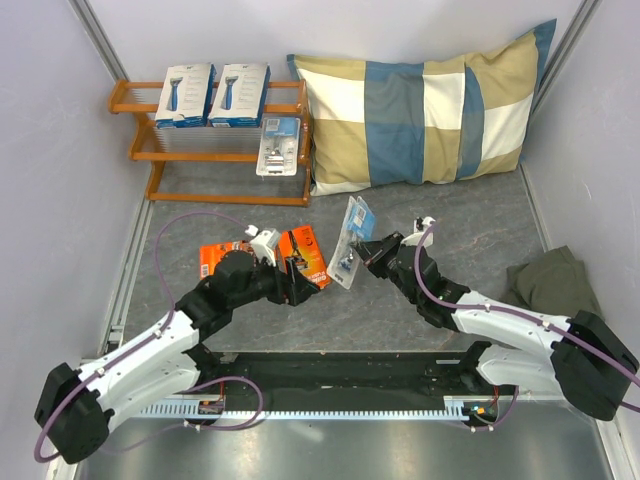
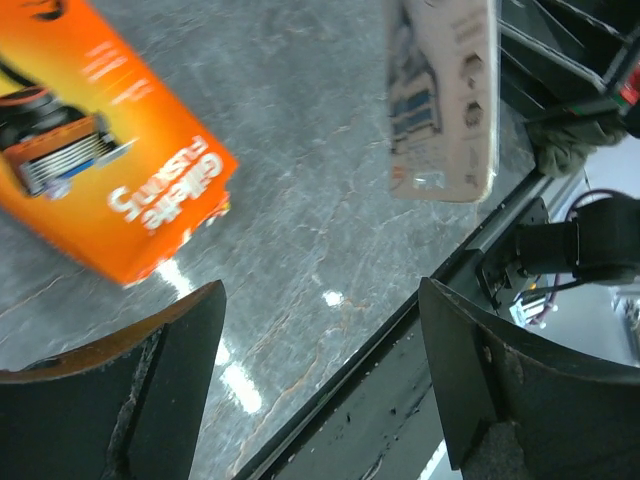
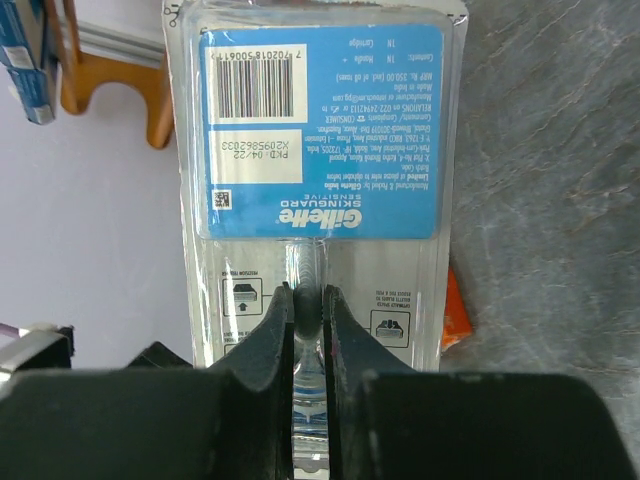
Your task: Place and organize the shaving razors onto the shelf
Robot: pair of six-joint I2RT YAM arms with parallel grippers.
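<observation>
1. Right claw [image 3: 308, 310]: clamped shut on a blister pack [image 3: 315, 150], pinching only its thin lower middle and holding it upright above the table [image 1: 450, 215]. Could pivot or slide out on the swing toward the shelf [image 1: 140, 150].
2. Left claw [image 2: 320, 330]: jaws wide, gripping nothing, hovering just beside an orange pack [image 2: 110, 190]. Likely to shove it across the glossy table if lowered off-centre.
3. Both arms near each other mid-table. Risk of a clash if sent shelfward together.
4. Shelf, back left: two white boxes [image 1: 185, 95] side by side on the top tier, and a second blister pack [image 1: 278, 146] standing at the right end below. Easily toppled by an incoming pack.
5. Second orange pack [image 1: 222, 257]: flat on the table, partly hidden by the left arm.
</observation>
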